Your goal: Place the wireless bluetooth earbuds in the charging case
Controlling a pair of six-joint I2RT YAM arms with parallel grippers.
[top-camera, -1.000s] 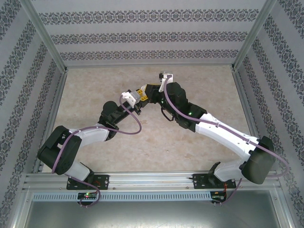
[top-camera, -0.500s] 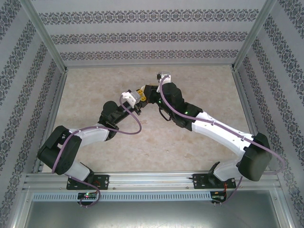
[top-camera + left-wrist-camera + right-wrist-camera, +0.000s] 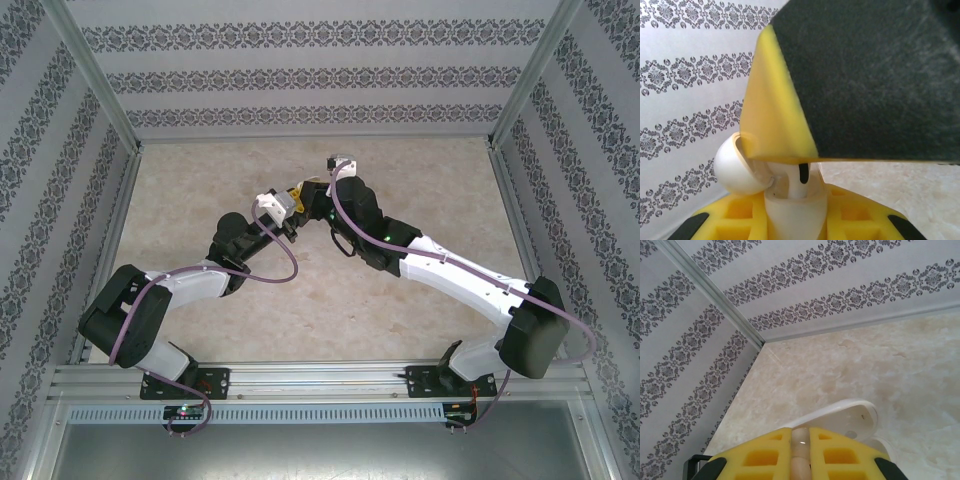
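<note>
From above, the left arm reaches from its base at the near left edge toward the middle of the marbled bench. The right arm comes in from the near right, and the 2 wrists almost touch above the bench's centre.

The left gripper is pinched narrow on the white charging case. The body of the case stands upright between the 2 yellow pads. In the left wrist view, its rounded lid is swung open to the left.

Just right of the lid, a pale earbud with a dark slit on its stem stands in the mouth of the case, partly sunk in. A yellow finger of the right gripper comes down from above onto the top of the earbud, with black housing behind it.

In the right wrist view, the right gripper is closed narrow on the earbud. Here the earbud shows as a thin pinkish strip between 2 yellow fingers. Just past the fingertips is the white open lid, with a bit of the case's rim to its right. Bare bench lies beyond, up to the patterned walls.
</note>
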